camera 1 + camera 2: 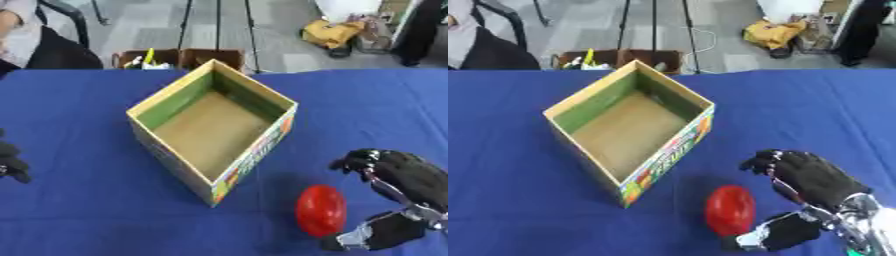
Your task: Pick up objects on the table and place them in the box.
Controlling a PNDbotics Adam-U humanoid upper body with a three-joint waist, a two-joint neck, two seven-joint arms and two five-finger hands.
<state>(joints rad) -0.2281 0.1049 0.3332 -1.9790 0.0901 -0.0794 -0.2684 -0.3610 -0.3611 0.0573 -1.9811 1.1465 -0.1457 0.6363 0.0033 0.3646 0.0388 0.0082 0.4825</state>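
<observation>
- Your left hand (12, 162) showed only as a dark shape at the left edge of the blue-clothed table (79, 210), and only in the left eye view. I could not tell whether its fingers were open or curled.
- The open cardboard box with green inner walls and a printed outer side (213, 127) stood near the middle of the table, turned so one corner pointed at you. It appeared to hold nothing.
- The glossy red egg-shaped object (730, 210) lay on the cloth near the front edge, just right of the box's near corner and apart from it.
- Your right hand (807, 180) was spread wide and held nothing. Its fingers arched above and to the right of the red object, and its thumb sat low beside the object; I could not tell whether the thumb touched it.
- To do the grasp well, I judged you should bring the fingers over the object's far side before closing, since its rounded, smooth shape could slip or roll toward the box wall. Then lift clear of the rim before moving across.
- The right eye view showed more of the right hand and silver wrist than the left eye view; both views cut the wrist off at the right edge.
</observation>
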